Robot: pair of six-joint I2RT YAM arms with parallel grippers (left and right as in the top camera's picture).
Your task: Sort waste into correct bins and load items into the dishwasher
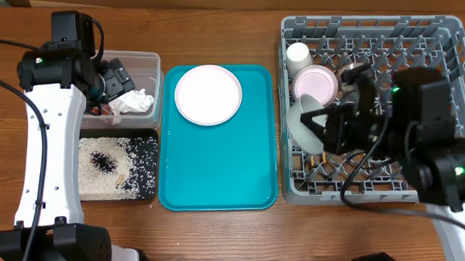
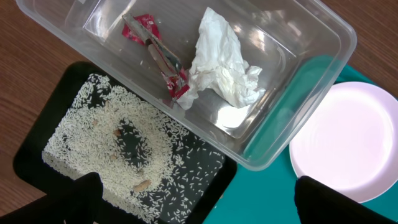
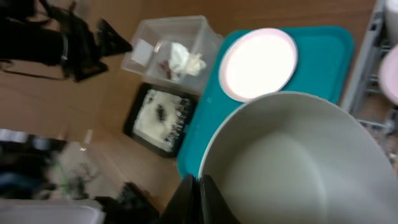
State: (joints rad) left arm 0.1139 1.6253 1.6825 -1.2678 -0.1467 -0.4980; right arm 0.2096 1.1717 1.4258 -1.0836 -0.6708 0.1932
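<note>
Plate (image 1: 208,94) alone on teal tray (image 1: 247,162) | dish rack (image 1: 445,29): one cup (image 1: 299,55), one pink bowl (image 1: 315,83) | right pincer (image 3: 199,186) pinching pale bowl (image 3: 298,155) by its rim | left pincer (image 2: 199,205) spread above clear tub (image 2: 323,31): one napkin (image 2: 221,59), one wrapper (image 2: 155,53)

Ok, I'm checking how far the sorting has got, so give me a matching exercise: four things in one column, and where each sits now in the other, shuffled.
Things:
1. crumpled napkin
2. rice grains
3. round plate
4. white cup

Places:
A. on the teal tray
B. in the grey rack
C. in the clear tub
D. in the black tray

Pairs: 1-C, 2-D, 3-A, 4-B.
</note>
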